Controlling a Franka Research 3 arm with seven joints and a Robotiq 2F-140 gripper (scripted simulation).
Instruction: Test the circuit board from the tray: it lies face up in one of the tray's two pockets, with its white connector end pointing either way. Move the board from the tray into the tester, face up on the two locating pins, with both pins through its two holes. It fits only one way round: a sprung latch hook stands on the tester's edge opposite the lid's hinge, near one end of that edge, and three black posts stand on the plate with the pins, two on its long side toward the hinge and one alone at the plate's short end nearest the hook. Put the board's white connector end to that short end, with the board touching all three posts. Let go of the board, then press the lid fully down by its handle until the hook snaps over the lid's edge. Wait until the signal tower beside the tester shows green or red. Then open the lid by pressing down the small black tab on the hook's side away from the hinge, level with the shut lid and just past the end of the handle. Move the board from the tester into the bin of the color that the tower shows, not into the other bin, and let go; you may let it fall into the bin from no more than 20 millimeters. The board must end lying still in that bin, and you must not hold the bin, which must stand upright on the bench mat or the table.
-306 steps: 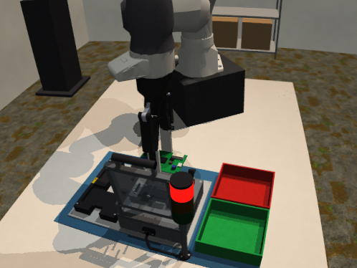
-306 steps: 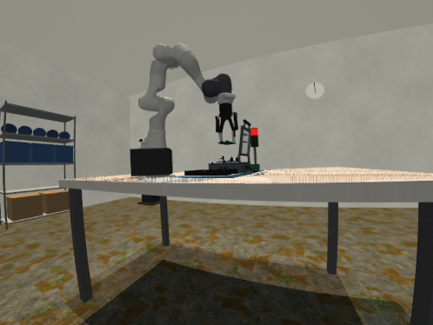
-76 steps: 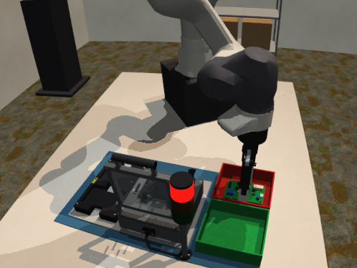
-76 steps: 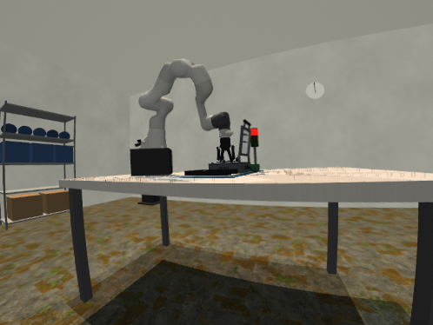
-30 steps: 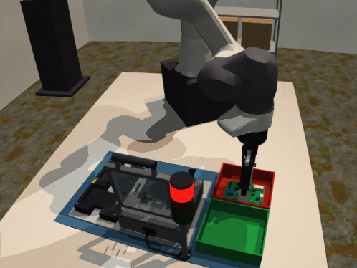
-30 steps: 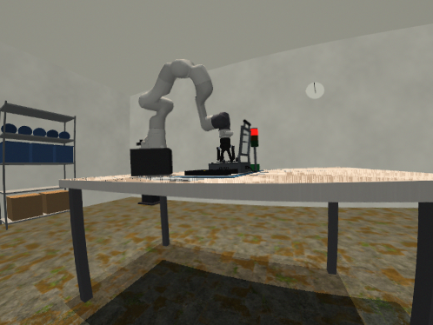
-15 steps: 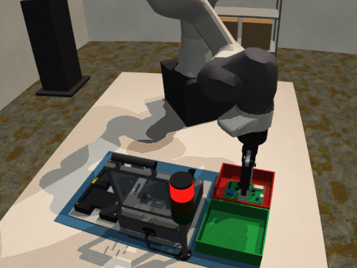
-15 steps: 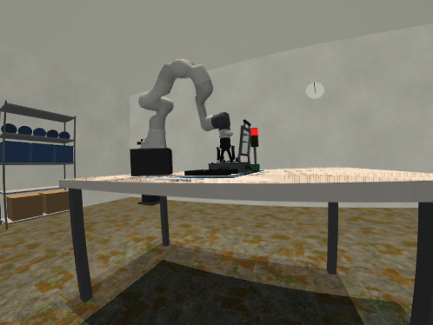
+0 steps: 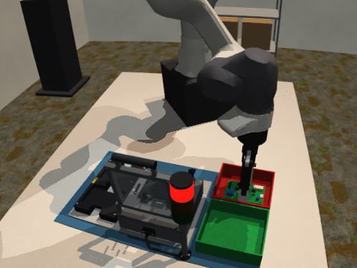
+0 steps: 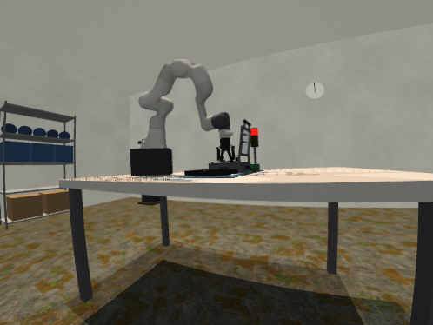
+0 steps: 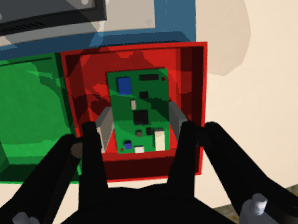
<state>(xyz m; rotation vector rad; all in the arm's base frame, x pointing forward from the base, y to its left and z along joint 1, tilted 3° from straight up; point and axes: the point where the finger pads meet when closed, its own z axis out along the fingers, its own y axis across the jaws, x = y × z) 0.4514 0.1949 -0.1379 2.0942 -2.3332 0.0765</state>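
Note:
The green circuit board (image 9: 233, 190) (image 11: 136, 112) is inside the red bin (image 11: 186, 70), level and face up, its white connector toward the near side in the wrist view. My gripper (image 9: 244, 193) (image 11: 141, 114) (image 10: 225, 154) reaches straight down into the red bin, its two fingers pressed against the board's long edges. The signal tower (image 9: 181, 190) (image 10: 254, 132) shows red. The tester (image 9: 143, 218) stands with its clear lid raised, handle (image 9: 133, 161) up at the top. I cannot tell whether the board rests on the bin floor.
The green bin (image 9: 229, 251) (image 11: 27, 116) stands right beside the red one, toward the front, with nothing in it. The black tray (image 9: 89, 201) lies left of the tester on the blue mat (image 9: 72, 218). The arm's black base block (image 9: 179, 93) stands behind.

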